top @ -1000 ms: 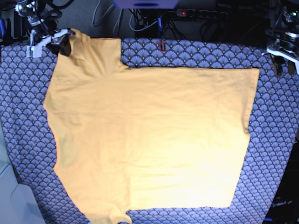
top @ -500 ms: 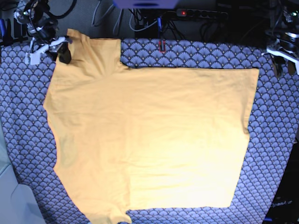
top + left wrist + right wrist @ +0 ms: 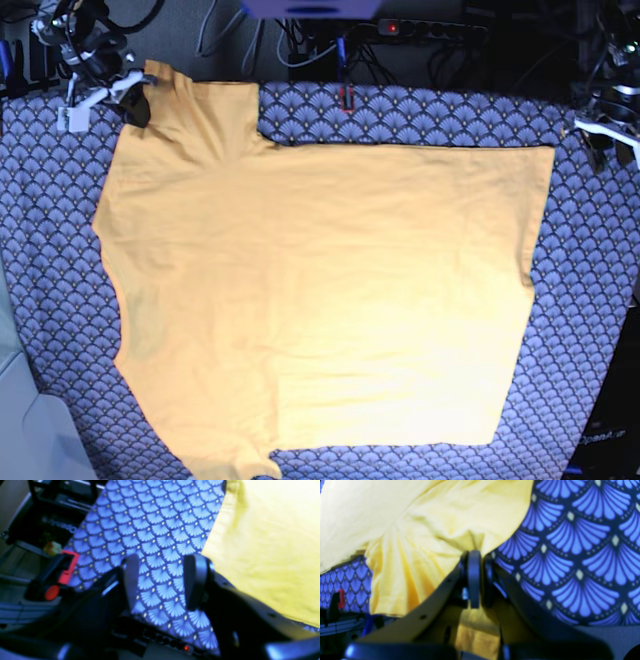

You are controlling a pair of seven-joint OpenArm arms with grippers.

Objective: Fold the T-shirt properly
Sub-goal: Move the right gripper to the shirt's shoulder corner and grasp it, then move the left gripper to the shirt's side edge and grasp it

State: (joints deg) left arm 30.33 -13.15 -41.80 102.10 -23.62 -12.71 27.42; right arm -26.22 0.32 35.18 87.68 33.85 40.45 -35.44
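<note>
Two arms stand at the far corners of the worktop (image 3: 600,300), which is covered by a blue-grey scallop-patterned cloth (image 3: 50,260).

At the far left of the base view, the right tool (image 3: 138,100) sits at the side edge of the T-shirt's upper sleeve. The right wrist view shows its jaws pressed together on the sleeve's side edge, a pinch of yellow fabric bunched between them and creases fanning out from the pinch. Its white link juts out over the cloth toward the worktop's edge.

Across the middle, the T-shirt (image 3: 330,300) lies spread flat on the cloth, turned sideways: sleeves toward the left, straight bottom hem toward the right. The second sleeve runs off the near edge of the view. Light wrinkles cross the body.

Behind the worktop's far edge, a power strip (image 3: 420,28) with a red light lies among cables.

At the far right, the left tool (image 3: 610,145) hovers over bare cloth just beyond the hem corner. Its jaws stand apart with nothing between them; only patterned cloth shows through the gap.
</note>
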